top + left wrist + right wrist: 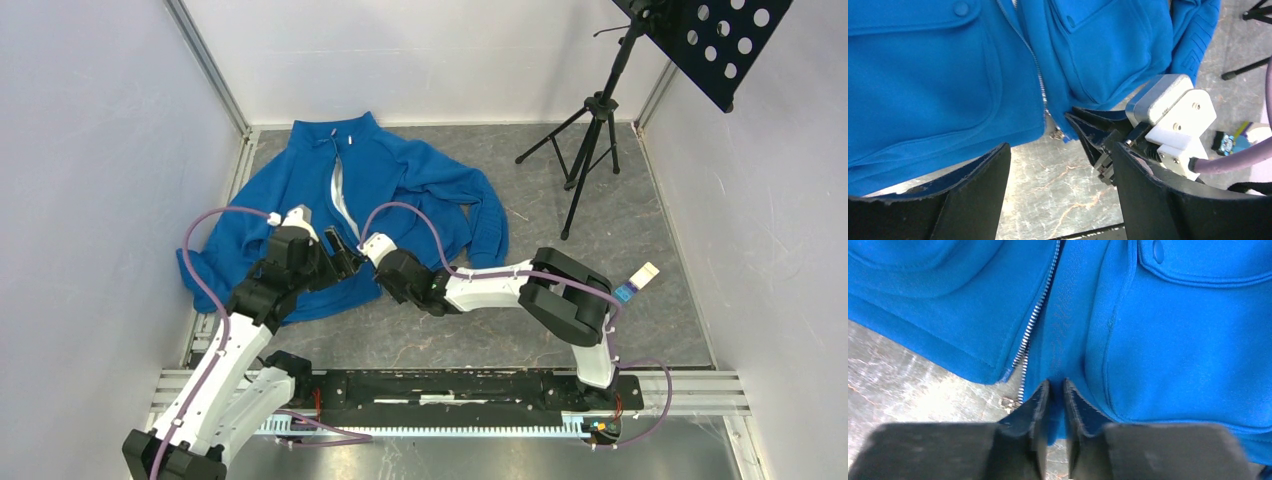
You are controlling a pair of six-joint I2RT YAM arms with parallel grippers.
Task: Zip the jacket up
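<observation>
Blue jacket (1173, 340) hem between right end effector (1055, 386) tips

Left arm (205, 375): white shell links, black joint housings; lilac left cable (187, 255) looping out toward 9 o'clock. Right arm (490, 285): same white-and-black build, bulky black elbow (565, 290) at 3 o'clock; lilac right cable (400, 205) arching over the wrist. Small white clips pin both cables to the links. Wrist bracket (1180, 127): white plate, two screws, beside a silver-grey block (1158, 97). Jaws: matte black, wedge-shaped, edges scuffed.
</observation>
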